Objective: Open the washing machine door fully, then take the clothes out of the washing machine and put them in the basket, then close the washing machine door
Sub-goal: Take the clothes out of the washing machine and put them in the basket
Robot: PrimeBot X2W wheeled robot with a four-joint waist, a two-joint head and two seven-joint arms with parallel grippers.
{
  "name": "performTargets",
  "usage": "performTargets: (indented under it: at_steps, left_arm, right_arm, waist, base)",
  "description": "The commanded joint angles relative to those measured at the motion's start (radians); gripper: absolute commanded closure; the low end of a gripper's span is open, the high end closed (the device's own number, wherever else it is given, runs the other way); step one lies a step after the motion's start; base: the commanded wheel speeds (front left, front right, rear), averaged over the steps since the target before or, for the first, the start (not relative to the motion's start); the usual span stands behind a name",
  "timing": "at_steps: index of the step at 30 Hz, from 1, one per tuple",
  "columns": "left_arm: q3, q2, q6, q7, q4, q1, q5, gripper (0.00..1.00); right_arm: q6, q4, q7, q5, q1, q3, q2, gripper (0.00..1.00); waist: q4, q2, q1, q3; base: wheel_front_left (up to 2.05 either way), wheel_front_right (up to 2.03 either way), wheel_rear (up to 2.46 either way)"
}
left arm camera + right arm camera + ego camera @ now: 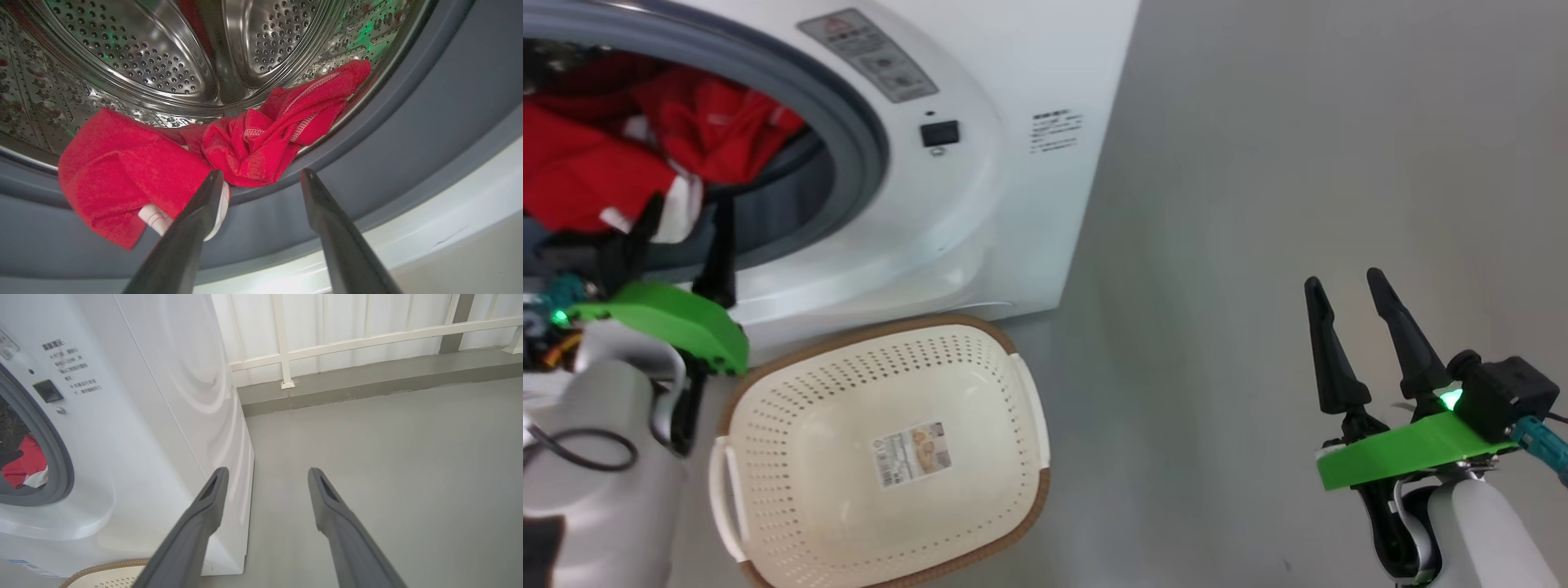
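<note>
Left gripper (261,175) is held with fingers spread at the lower lip of the washing machine (1013,188) opening, one finger laid against the red clothes (135,179) heaped at the front edge of the drum (135,61). The right gripper (1343,282) is held open over the grey floor (1258,204), well apart from the basket (988,376), which is set just beside the machine's front. A white railing (282,339) is seen behind.

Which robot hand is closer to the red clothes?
The left one. The left gripper is open at the mouth of the washing machine, its fingertips right at the clothes. The right gripper is open too, off to the side over the grey floor.
</note>
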Motion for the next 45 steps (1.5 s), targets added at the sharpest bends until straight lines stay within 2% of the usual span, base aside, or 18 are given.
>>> performTargets:
  at_steps: [1,7,13,18,25,26,28,29,37,41,45]
  left_arm:
    - [0.016,0.062,-0.005,-0.005,0.007,-0.041,-0.012,0.0]
    - [-0.002,0.108,-0.005,-0.005,0.104,-0.126,-0.055,0.0]
    - [-0.079,0.155,-0.005,-0.005,0.205,-0.192,-0.128,0.0]
    - [-0.126,0.185,-0.005,-0.005,0.228,-0.212,-0.165,0.0]
    - [-0.14,0.206,-0.005,-0.005,0.255,-0.207,-0.185,0.0]
    - [-0.141,0.207,-0.005,-0.005,0.261,-0.208,-0.189,0.33]
    - [-0.148,0.212,-0.005,-0.005,0.273,-0.212,-0.188,0.91]
    - [-0.147,0.215,-0.005,-0.005,0.275,-0.214,-0.185,1.0]
    - [-0.117,0.205,0.007,-0.005,0.245,-0.2,-0.161,1.0]
    - [-0.069,0.199,0.029,-0.005,0.15,-0.154,-0.139,1.0]
    - [0.018,0.169,0.052,-0.005,0.015,-0.061,-0.11,1.0]
  right_arm:
    - [0.006,-0.025,-0.009,0.01,-0.021,0.024,0.001,0.0]
    - [0.006,-0.031,-0.009,0.035,-0.044,0.039,0.001,0.0]
    - [0.006,-0.03,-0.009,0.047,-0.054,0.047,0.001,0.0]
    - [0.006,-0.031,-0.009,0.052,-0.052,0.048,0.001,0.0]
    - [0.006,-0.029,-0.009,0.053,-0.051,0.059,0.001,0.0]
    - [0.006,-0.029,-0.009,0.053,-0.052,0.059,0.001,0.0]
    - [0.006,-0.029,-0.009,0.052,-0.052,0.06,0.001,0.0]
    - [0.006,-0.029,-0.009,0.051,-0.051,0.059,0.001,0.0]
    - [0.006,-0.023,-0.009,0.046,-0.043,0.053,0.001,0.0]
    - [0.006,-0.018,-0.009,0.046,-0.039,0.054,0.001,0.0]
    - [0.006,-0.009,-0.009,0.04,-0.025,0.055,0.001,0.0]
  waist:
    - [-0.05,0.0,0.0,0.041]
    - [-0.105,0.0,0.0,0.059]
    - [-0.144,0.0,0.0,0.085]
    - [-0.157,0.0,0.0,0.093]
    - [-0.173,0.0,0.0,0.086]
    - [-0.175,0.0,0.0,0.084]
    - [-0.176,0.0,0.0,0.082]
    - [-0.176,0.0,0.0,0.081]
    - [-0.161,0.0,0.0,0.06]
    - [-0.148,0.0,0.0,0.035]
    - [-0.127,0.0,0.0,0.0]
  base:
    - [0.0,0.0,0.0]
    - [0.0,0.0,0.0]
    - [0.0,0.0,0.0]
    - [0.0,0.0,0.0]
    - [0.0,0.0,0.0]
    - [0.0,0.0,0.0]
    - [0.0,0.0,0.0]
    - [0.0,0.0,0.0]
    - [0.0,0.0,0.0]
    - [0.0,0.0,0.0]
    - [0.0,0.0,0.0]
